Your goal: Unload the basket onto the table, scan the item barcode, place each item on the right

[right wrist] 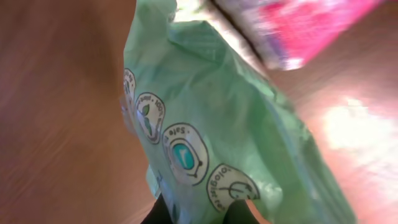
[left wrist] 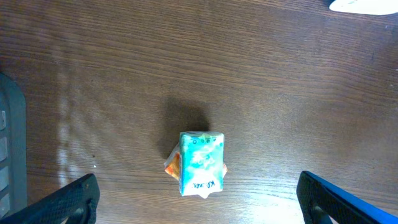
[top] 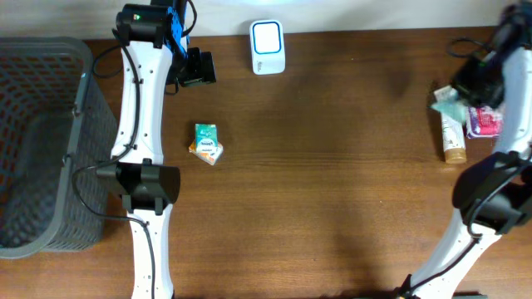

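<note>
Right up against the right wrist camera, a green pouch printed with round emblems fills the blurred view, its lower end pinched in the right gripper, which is clamped tight on it. Just beside it, at the right edge of the wooden table, lie a pink packet and a tan tube. Well apart, on the left side, a small teal packet lies on top of an orange-and-white one on the wood, below the left gripper, whose fingers are spread wide and grasp nothing. A grey mesh basket stands at the left edge. Farthest off, a white scanner sits at the table's far edge.
</note>
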Motion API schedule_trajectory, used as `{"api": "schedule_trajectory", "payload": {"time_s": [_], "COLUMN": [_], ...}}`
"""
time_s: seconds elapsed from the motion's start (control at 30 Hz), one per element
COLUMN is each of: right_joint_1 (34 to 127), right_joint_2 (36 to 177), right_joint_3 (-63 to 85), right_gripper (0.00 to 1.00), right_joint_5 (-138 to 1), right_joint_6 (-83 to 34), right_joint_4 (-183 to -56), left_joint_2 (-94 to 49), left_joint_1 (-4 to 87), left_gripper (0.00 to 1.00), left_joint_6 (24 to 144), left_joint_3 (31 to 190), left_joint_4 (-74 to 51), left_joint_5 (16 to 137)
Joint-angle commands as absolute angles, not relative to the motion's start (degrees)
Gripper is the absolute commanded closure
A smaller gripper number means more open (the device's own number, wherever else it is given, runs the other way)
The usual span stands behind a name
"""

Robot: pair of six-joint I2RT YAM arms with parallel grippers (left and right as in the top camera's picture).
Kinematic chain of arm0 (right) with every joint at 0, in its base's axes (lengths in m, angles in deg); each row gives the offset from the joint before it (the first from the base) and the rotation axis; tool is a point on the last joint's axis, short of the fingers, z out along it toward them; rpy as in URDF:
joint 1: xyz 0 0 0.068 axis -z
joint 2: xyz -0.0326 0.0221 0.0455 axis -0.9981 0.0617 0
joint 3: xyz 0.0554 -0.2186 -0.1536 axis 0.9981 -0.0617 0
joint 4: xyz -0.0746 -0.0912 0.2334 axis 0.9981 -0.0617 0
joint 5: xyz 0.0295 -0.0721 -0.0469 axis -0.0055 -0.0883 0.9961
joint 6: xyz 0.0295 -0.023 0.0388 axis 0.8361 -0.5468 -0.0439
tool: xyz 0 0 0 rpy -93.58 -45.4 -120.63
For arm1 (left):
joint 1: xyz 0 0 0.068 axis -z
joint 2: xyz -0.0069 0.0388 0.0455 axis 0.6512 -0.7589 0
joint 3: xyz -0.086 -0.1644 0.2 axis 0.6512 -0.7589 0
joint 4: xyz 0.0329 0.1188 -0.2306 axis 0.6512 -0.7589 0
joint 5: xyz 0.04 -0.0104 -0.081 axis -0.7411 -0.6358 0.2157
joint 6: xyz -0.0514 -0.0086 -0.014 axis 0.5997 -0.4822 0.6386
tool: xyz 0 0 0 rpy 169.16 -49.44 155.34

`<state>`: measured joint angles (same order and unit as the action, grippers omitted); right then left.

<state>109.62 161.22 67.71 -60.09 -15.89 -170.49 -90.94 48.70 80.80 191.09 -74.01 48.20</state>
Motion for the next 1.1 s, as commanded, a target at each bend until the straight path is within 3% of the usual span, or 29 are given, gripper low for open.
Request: {"api": "schedule_trajectory", "payload": {"time_s": [0.0,0.13,0.27,0.33,0.43,0.47,0.6,0.77,0.87,1.07], "right_joint_1": [115.74,121.68,124.37,124.37,124.37,124.37,124.28,119.39,109.12,90.25], "right_joint_2": [161.63,161.63,161.63,161.63,160.93,160.19,152.89,142.99,142.88,143.21], "right_joint_3": [66.86,59.47,47.5,46.05,48.09,49.2,51.19,51.19,50.43,47.1], "right_gripper": [0.96,0.96,0.95,0.84,0.44,0.04,0.01,0.01,0.01,0.01], "right_joint_5": [-53.88,-52.22,-53.71,-56.4,-60.44,-60.49,-61.91,-84.81,-85.27,-80.38], "right_joint_6": [-12.06,-9.61,-9.72,-9.88,-13.33,-13.33,-13.44,-27.32,-27.28,-27.25], "right_joint_4": [-172.26,-170.12,-159.87,-158.2,-159.19,-160.32,-163.93,-170.92,-174.62,-167.49], "left_joint_2": [-91.0,-91.0,-91.0,-91.0,-91.0,-91.0,-91.0,-91.0,-91.0,-91.0], "left_joint_1": [48.75,48.75,48.75,48.75,48.75,48.75,48.75,48.75,48.75,48.75], "left_gripper": [0.01,0.01,0.01,0.01,0.01,0.01,0.01,0.01,0.01,0.01], "left_joint_6": [80.32,80.32,80.32,80.32,80.32,80.32,80.32,80.32,80.32,80.32], "left_joint_3": [191.86,191.86,191.86,191.86,191.86,191.86,191.86,191.86,191.86,191.86], "left_joint_4": [-74.08,-74.08,-74.08,-74.08,-74.08,-74.08,-74.08,-74.08,-74.08,-74.08], "left_joint_5": [47.66,47.66,47.66,47.66,47.66,47.66,47.66,47.66,47.66,47.66]}}
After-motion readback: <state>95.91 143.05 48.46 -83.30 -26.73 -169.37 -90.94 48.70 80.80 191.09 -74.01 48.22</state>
